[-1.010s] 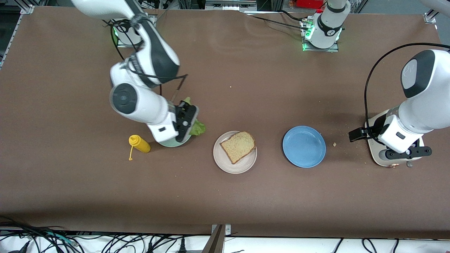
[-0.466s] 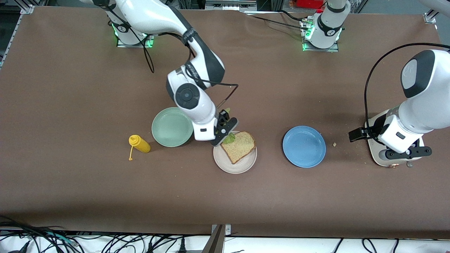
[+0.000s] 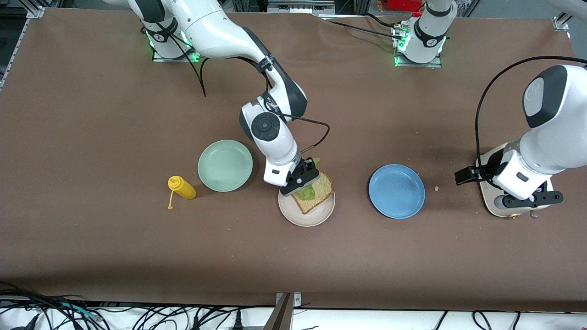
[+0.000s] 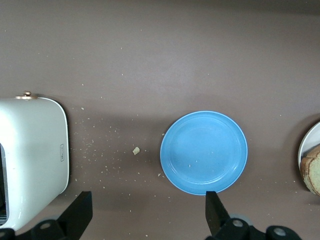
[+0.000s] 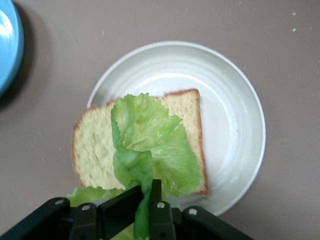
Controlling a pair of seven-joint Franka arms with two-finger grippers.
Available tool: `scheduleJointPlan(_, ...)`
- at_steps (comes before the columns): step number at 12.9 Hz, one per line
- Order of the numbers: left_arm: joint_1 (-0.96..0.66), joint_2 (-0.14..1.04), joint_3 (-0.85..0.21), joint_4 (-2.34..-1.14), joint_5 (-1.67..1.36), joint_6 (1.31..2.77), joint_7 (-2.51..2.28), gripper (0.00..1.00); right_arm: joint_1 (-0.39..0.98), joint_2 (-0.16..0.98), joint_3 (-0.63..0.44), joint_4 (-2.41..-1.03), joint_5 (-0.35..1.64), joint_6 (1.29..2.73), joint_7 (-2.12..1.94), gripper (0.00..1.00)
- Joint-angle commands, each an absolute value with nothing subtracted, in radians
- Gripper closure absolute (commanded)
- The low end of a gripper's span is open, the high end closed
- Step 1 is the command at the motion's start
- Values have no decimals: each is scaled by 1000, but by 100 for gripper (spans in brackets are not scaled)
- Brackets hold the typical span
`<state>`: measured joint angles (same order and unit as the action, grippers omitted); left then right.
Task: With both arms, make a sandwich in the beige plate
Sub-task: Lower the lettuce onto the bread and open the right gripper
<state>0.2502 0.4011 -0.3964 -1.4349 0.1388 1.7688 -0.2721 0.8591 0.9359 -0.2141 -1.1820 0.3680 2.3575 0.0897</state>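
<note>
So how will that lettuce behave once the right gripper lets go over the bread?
Probably floppy: the lettuce hangs in folds from the shut right gripper and drapes over the bread. Likely very light, since a thin pinch carries it. It may settle crumpled or off-centre on the beige plate, as part of it trails past the crust.

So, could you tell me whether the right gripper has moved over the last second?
Yes. The right gripper, shut on the lettuce, went from the mint-green plate to over the beige plate.
</note>
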Motion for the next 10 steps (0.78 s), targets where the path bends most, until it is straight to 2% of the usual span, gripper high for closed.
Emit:
scheduleJointPlan(1, 261, 399, -403, -1433, 117, 1770, -247, 1, 893, 977, -238, -1138, 390, 2442, 192, 100)
scheduleJointPlan(7, 261, 397, -403, -1434, 115, 1770, -247, 1, 905, 997, -247, -1140, 388, 2520, 193, 100)
scheduleJointPlan(8, 259, 397, -403, -1434, 115, 1770, -247, 1, 904, 997, -248, -1140, 388, 2522, 190, 96)
scheduleJointPlan(10, 259, 397, -403, -1434, 117, 1769, -249, 1, 904, 1002, -249, -1141, 390, 2554, 193, 70)
